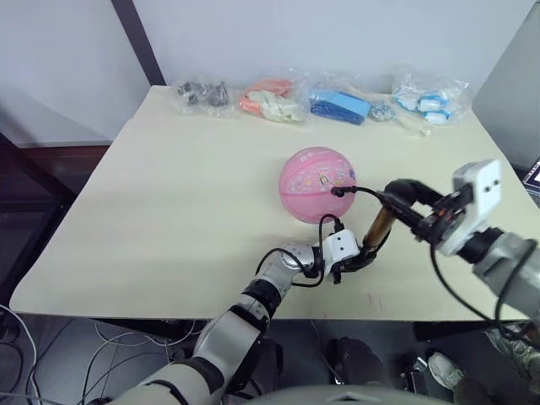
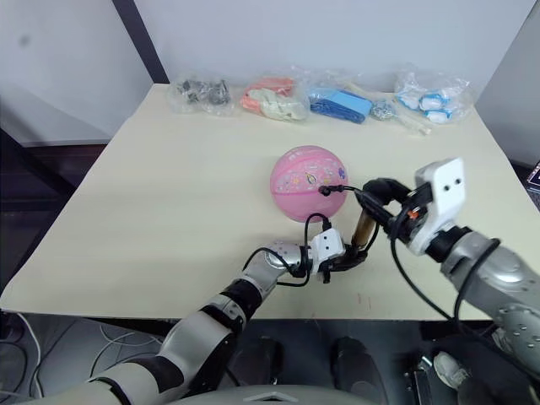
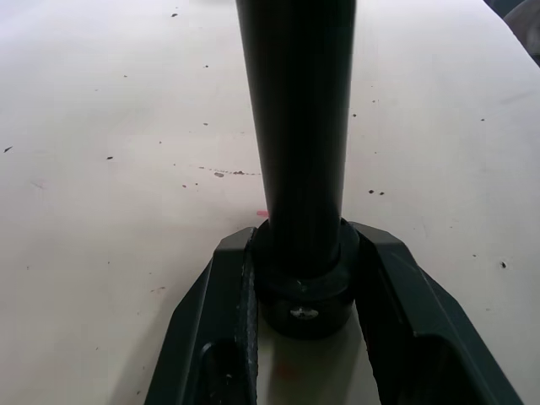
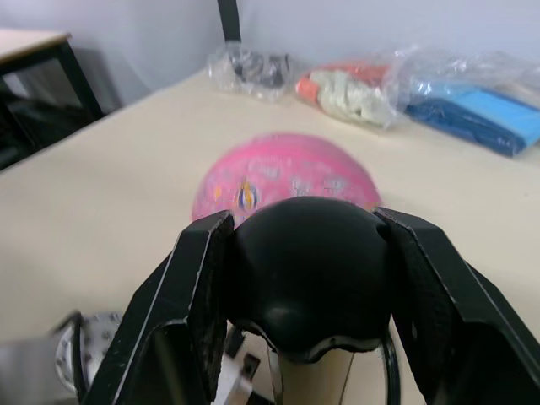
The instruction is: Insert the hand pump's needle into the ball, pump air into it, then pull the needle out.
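Ball [image 1: 318, 183], pink with little pictures on it, is sitting near the middle of the desk [image 1: 169, 202]. A thin black hose [image 1: 364, 191] is running from the hand pump [image 1: 377, 228] to the ball's side, and the needle [image 1: 339, 191] at its tip is looking pushed into the ball there, though the pin itself is too small to see.

The left gripper [image 1: 359, 257] is squeezing the bottom end of the hand pump just beside the ball, holding it tilted up off the desk. The right gripper [image 1: 403, 201] is closing around the black handle at the top.

I think the pumping step is going on now. Next, the right gripper needs to be pushing the handle down and pulling it up while the left one is keeping the pump steady. Bags of small things [image 1: 321, 99] are lying along the far edge.
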Available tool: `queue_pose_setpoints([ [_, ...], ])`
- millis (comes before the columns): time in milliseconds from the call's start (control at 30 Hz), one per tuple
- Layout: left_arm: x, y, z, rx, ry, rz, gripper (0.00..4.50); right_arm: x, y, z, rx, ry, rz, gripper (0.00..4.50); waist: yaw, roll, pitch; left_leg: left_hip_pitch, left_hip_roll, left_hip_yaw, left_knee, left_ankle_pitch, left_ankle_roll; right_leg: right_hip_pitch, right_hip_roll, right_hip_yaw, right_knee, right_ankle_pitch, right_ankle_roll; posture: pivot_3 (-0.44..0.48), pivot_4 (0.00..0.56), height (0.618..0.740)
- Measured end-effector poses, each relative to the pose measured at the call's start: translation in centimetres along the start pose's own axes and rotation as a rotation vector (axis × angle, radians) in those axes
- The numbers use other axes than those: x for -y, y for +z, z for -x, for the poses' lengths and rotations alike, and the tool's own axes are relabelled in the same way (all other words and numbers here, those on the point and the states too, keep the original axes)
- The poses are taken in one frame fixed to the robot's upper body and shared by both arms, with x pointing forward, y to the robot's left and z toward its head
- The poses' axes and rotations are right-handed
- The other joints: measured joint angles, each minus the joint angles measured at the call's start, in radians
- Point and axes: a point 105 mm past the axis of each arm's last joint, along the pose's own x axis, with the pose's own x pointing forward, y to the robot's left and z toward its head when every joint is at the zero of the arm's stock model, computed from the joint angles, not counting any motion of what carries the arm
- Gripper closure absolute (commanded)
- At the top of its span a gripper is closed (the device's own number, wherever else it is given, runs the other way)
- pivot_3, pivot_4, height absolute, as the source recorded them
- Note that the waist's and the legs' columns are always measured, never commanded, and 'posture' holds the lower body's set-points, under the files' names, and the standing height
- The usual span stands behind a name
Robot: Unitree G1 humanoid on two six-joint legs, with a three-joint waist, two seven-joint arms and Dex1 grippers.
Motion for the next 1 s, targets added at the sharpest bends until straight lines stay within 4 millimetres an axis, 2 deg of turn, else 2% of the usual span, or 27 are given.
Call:
queue_pose_setpoints([
  [167,0.2,-0.5,0.1,-0.013,0.000,0.016,3.41,-0.5,-3.9,-1.2,-0.030,-0.011,-0.004,2.42,-0.001,-0.004,-0.012,0.007,0.000,0.001,-0.004,-0.001,0.001,0.004,0.001,0.000,0.000,-0.001,-0.006,0.000,0.150,0.740],
  [233,0.3,-0.9,0.2,-0.025,0.001,0.028,3.41,-0.5,-4.5,-1.4,-0.004,-0.012,-0.017,2.42,-0.004,-0.007,-0.015,0.016,0.001,0.000,-0.007,-0.002,0.003,0.012,0.001,-0.001,0.000,-0.005,-0.005,0.000,0.150,0.740],
  [400,0.1,-1.0,0.4,-0.027,0.006,0.025,3.41,-0.4,-4.4,-1.4,0.008,-0.005,-0.008,2.42,-0.011,-0.004,-0.017,0.016,0.003,-0.002,-0.008,-0.002,0.003,0.012,0.001,-0.003,0.000,-0.005,-0.006,0.000,0.150,0.740],
  [667,0.3,0.2,-0.1,0.012,-0.011,0.001,3.41,1.1,-1.0,-0.2,-0.066,0.012,-0.037,2.42,0.001,0.014,0.003,0.008,-0.003,0.000,-0.008,-0.002,0.003,0.005,-0.003,-0.001,0.000,-0.003,-0.008,0.000,0.150,0.740],
  [700,0.3,0.3,-0.1,0.016,-0.013,-0.004,3.41,1.2,-0.2,0.0,-0.067,0.022,-0.033,2.42,0.003,0.016,0.006,0.005,-0.004,0.001,-0.008,-0.002,0.004,0.003,-0.003,0.000,0.000,-0.002,-0.008,0.000,0.150,0.740],
  [800,0.4,0.7,-0.3,0.027,-0.022,-0.012,3.41,1.1,3.8,0.9,-0.005,0.055,0.012,2.42,0.005,0.018,0.007,-0.005,-0.005,0.000,-0.005,-0.002,0.004,-0.004,-0.003,-0.001,0.000,0.001,-0.002,0.000,0.150,0.740],
  [1000,0.4,0.9,-0.3,0.034,-0.026,-0.022,3.41,0.6,7.1,2.2,0.005,0.065,0.044,2.42,0.005,0.018,0.013,-0.006,-0.005,0.000,-0.003,-0.002,0.004,-0.004,-0.004,0.000,0.000,0.000,-0.001,0.000,0.150,0.740],
])
